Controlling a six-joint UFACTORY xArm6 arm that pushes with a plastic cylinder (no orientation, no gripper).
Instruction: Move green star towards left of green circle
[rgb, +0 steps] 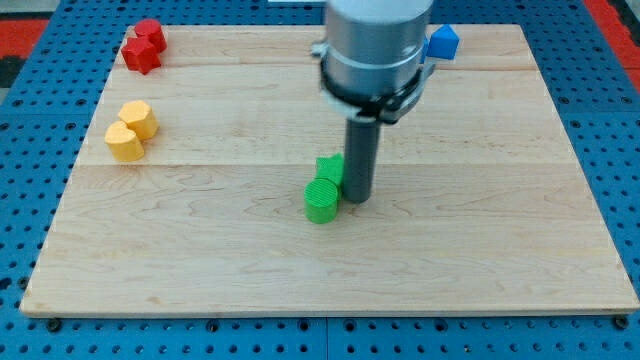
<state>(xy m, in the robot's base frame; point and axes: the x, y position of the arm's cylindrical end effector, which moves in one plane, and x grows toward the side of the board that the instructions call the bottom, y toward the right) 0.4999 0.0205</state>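
The green circle (321, 201) is a round green block near the middle of the wooden board (480, 250). The green star (330, 168) sits right behind it, toward the view's top, touching it and partly hidden by my rod. My tip (357, 203) rests on the board just to the view's right of both green blocks, close against them.
Two red blocks (143, 46) sit at the view's top left. Two yellow blocks (131, 130) lie at the left, below them. A blue block (442, 42) is at the top, right of the arm's body. A blue pegboard (620, 150) surrounds the board.
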